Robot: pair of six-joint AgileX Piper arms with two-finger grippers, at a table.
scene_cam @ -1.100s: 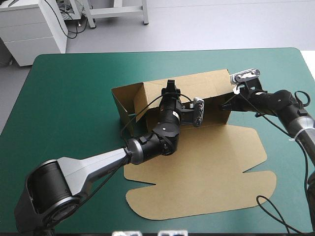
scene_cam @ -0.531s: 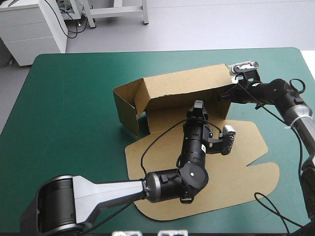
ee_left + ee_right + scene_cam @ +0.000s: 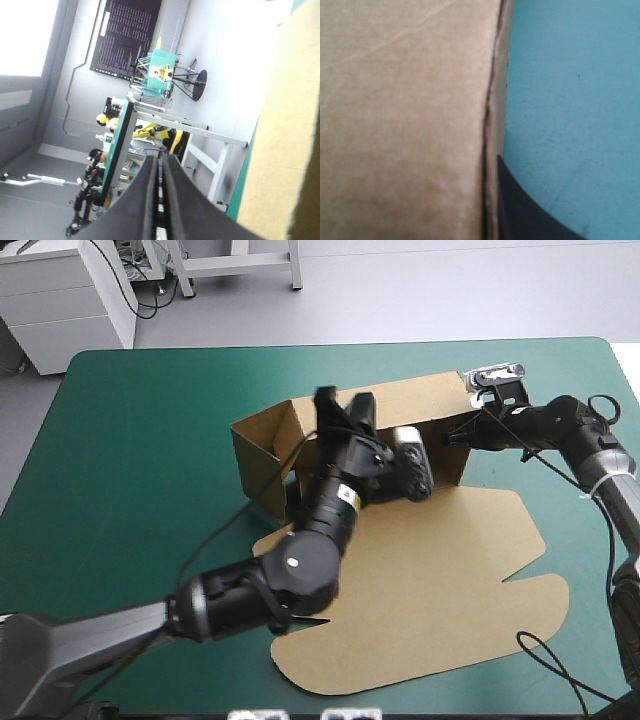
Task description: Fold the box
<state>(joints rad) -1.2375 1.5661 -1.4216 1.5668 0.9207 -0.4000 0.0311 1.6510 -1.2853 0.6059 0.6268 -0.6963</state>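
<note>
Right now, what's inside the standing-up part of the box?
At its open left end the box shows only bare brown board inside. The left gripper and arm cover the middle, so the rest is hidden.

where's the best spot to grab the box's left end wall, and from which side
Probably the left end wall of the box by its top rim, from above: it stands upright with that rim bare. The right pincer grips the opposite end.

The box is brown board, matt and faintly fibrous; worktop cover teal-green, matt, smooth; left tool black, smooth, slight sheen.
</note>
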